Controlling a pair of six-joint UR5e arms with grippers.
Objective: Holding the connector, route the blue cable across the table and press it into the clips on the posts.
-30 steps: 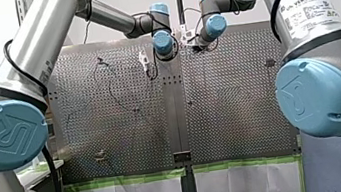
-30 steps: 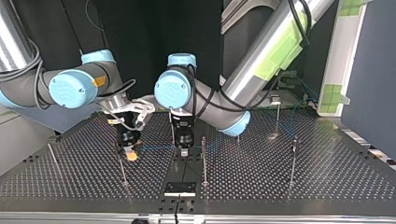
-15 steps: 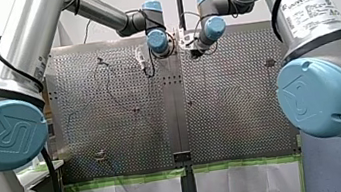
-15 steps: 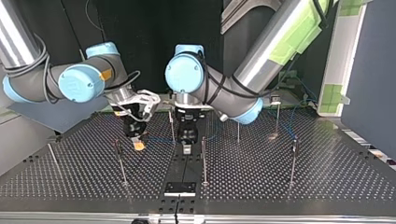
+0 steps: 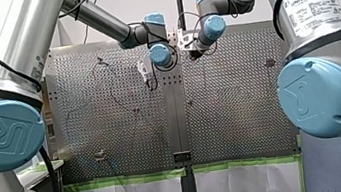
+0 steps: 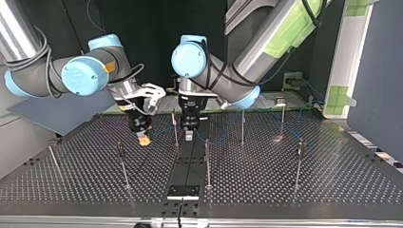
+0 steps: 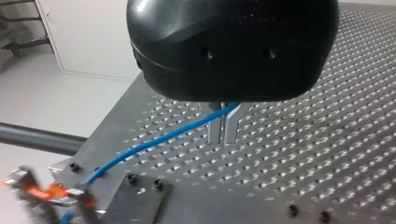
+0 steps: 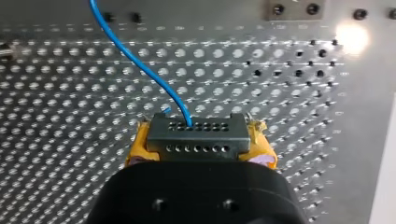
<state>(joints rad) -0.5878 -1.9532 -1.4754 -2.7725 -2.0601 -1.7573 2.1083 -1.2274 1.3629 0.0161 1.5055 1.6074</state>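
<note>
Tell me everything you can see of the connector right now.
The connector is a dark grey rectangular block, plastic-looking, with two rows of small holes on its face. It is clamped between the yellow pads of my right gripper, above the perforated table. The blue cable enters one upper hole.

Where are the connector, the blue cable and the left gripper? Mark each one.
connector [image 8: 197,137]: right wrist view, middle of its grey holed face.
blue cable [image 7: 154,141]: left wrist view, on its free span.
left gripper [image 7: 223,141]: left wrist view, between its fingertips.

Perforated table [image 6: 285,190] — thin posts [image 6: 207,161] stand on it, a small plate [image 6: 183,192] lies flat.
</note>
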